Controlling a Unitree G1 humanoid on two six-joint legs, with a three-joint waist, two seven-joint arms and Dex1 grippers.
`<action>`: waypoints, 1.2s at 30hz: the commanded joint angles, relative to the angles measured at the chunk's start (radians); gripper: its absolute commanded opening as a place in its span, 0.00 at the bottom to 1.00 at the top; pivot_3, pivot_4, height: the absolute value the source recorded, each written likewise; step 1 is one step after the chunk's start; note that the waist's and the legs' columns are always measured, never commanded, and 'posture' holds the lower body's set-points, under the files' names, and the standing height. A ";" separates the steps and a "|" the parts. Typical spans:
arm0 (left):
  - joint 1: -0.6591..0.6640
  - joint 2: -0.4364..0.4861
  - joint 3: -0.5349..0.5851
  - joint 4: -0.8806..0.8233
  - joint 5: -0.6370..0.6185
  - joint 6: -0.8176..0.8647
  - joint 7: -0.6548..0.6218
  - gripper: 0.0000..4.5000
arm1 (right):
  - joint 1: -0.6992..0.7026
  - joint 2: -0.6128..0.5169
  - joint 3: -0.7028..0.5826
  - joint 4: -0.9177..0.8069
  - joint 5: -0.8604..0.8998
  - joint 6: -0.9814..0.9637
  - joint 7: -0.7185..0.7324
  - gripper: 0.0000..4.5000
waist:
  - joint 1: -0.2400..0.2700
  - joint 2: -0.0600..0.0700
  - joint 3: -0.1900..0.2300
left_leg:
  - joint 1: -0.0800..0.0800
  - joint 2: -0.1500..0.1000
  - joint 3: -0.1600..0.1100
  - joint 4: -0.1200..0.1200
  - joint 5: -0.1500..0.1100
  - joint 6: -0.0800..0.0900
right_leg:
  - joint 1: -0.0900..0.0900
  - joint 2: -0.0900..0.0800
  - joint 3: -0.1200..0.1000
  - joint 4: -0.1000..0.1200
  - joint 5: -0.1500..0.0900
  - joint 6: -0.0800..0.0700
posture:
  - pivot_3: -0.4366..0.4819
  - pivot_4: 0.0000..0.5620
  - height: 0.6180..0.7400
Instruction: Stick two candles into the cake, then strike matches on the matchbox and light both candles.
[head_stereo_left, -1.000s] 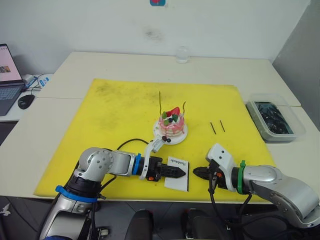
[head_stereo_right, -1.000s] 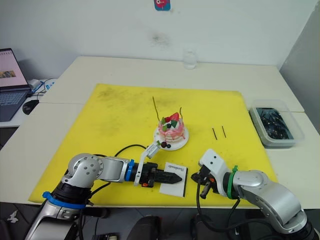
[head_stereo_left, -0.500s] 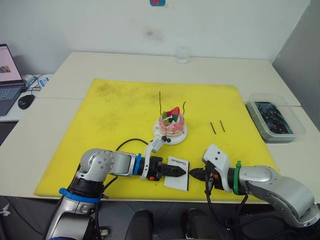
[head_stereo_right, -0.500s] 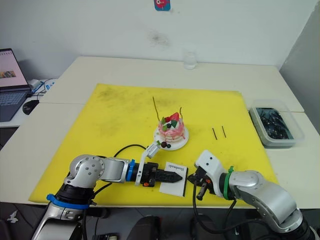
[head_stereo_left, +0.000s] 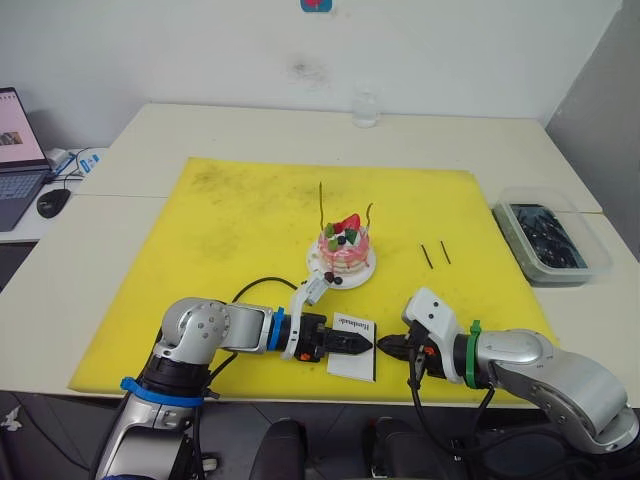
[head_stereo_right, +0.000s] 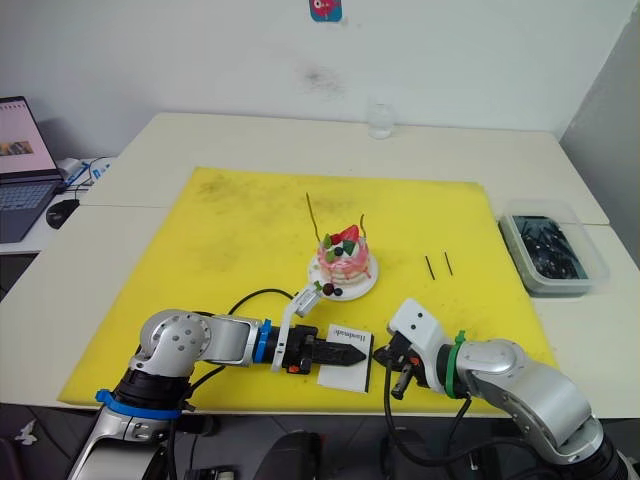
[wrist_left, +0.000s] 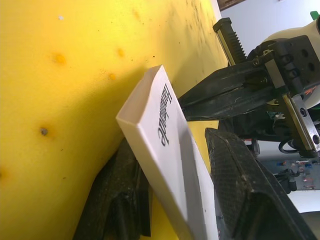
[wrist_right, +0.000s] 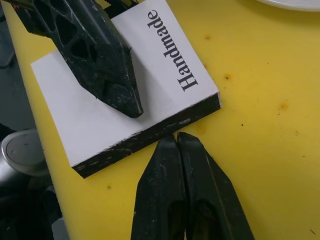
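The left gripper (head_stereo_left: 352, 344) is part open around the matchbox (head_stereo_right: 346, 357) near the yellow mat's (head_stereo_left: 240, 215) front edge, one finger under it and one over its face. The right gripper (wrist_right: 176, 141), fingers pressed together and empty, noses its black strip; a shove could twist the box askew. Behind stands the cake (head_stereo_left: 345, 252) with both candles (head_stereo_left: 321, 204) in; the matches (head_stereo_left: 435, 254) lie well apart to the right, unobstructed, before a clear tub (head_stereo_left: 552, 237)

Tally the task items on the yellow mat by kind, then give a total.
candles: 2, both standing in the cake
cake: 1
matches: 2, lying right of the cake
matchbox: 1
Total: 6
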 joint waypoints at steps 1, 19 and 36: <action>0.011 -0.003 0.005 -0.003 0.048 -0.005 0.014 0.40 | -0.004 0.007 -0.005 -0.027 0.016 0.000 -0.007 0.00 | 0.000 0.000 0.000 | 0.000 0.000 0.000 0.000 0.000 0.000 | 0.000 0.000 0.000 0.000 0.000 0.000 | 0.48 0.27 1.00; 0.039 0.009 0.026 -0.082 0.063 -0.042 -0.046 0.00 | 0.037 -0.049 -0.178 -0.109 0.085 -0.012 0.018 0.00 | 0.000 0.000 0.000 | 0.000 0.000 0.000 0.000 0.000 0.000 | 0.000 0.000 0.000 0.000 0.000 0.000 | 0.48 0.27 1.00; 0.218 0.151 0.335 -0.372 -0.142 -0.127 -0.020 0.00 | 0.061 0.146 -0.260 0.129 -0.209 -0.488 -0.196 0.43 | -0.004 0.000 0.001 | -0.001 0.001 0.001 -0.002 0.000 0.000 | -0.001 -0.001 0.000 -0.002 -0.003 -0.003 | 0.48 0.27 1.00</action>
